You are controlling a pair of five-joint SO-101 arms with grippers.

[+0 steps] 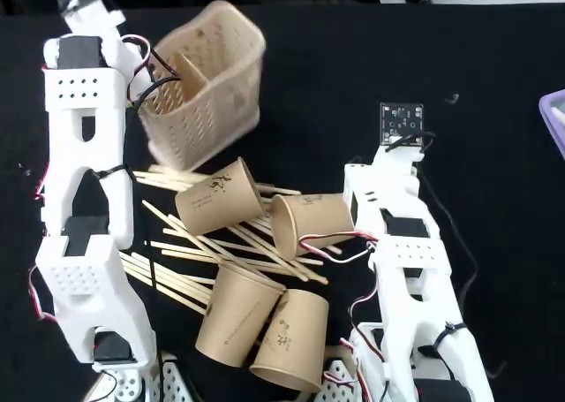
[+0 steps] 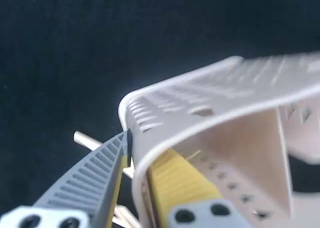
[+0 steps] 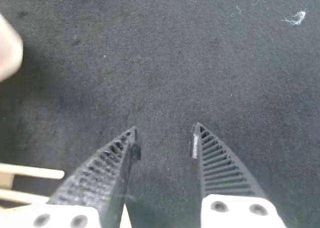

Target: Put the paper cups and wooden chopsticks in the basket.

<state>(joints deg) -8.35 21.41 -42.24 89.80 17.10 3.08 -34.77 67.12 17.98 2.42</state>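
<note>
The beige slotted basket [image 1: 212, 79] is tilted at the back left, its opening turned toward the left arm. My left gripper [image 1: 163, 88] is shut on its near wall: a grey finger [image 2: 100, 173] outside, a yellow finger [image 2: 175, 183] inside the basket [image 2: 215, 97]. Two paper cups [image 1: 219, 196] [image 1: 309, 223] lie on their sides on the scattered wooden chopsticks [image 1: 221, 252]. Two more cups [image 1: 237, 314] [image 1: 293, 338] lie near the front edge. My right gripper [image 3: 164, 138] is open over bare black cloth, with chopstick ends [image 3: 30, 172] beside it.
A purple container [image 1: 554, 115] shows at the right edge. The right arm [image 1: 397, 234] stands close beside the cup in the middle. Black cloth spreads free at the back right. One chopstick [image 2: 85, 139] pokes out past the grey finger.
</note>
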